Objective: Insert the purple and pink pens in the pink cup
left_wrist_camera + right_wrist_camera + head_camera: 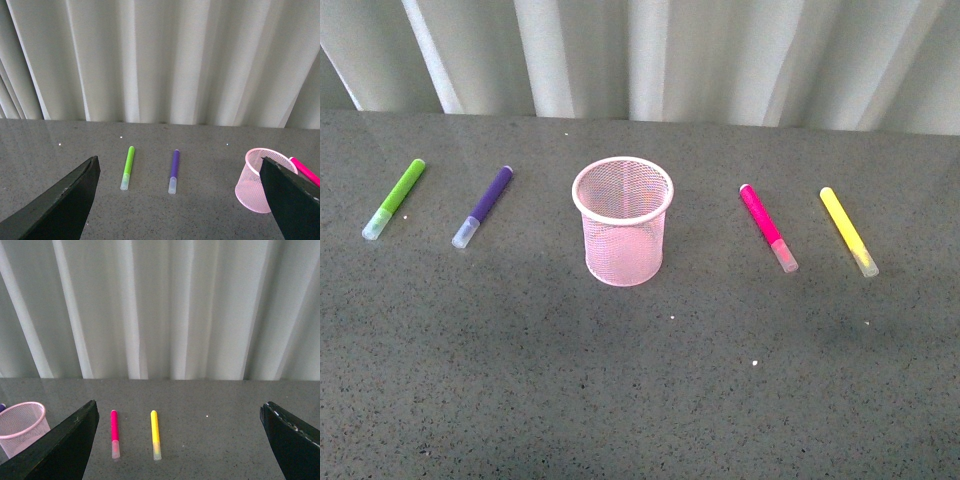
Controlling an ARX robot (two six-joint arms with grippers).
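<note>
The pink cup (623, 222) stands upright and empty at the table's middle. The purple pen (483, 205) lies flat to its left, cap toward me. The pink pen (767, 226) lies flat to its right, cap toward me. Neither gripper shows in the front view. In the left wrist view my left gripper (182, 200) is open and empty, well short of the purple pen (173, 170) and the cup (260, 179). In the right wrist view my right gripper (181, 440) is open and empty, short of the pink pen (114, 432); the cup (21, 427) stands beside it.
A lime-green marker (394, 198) lies left of the purple pen. A yellow marker (848, 230) lies right of the pink pen. A white pleated curtain (650, 55) hangs behind the grey speckled table (650, 380).
</note>
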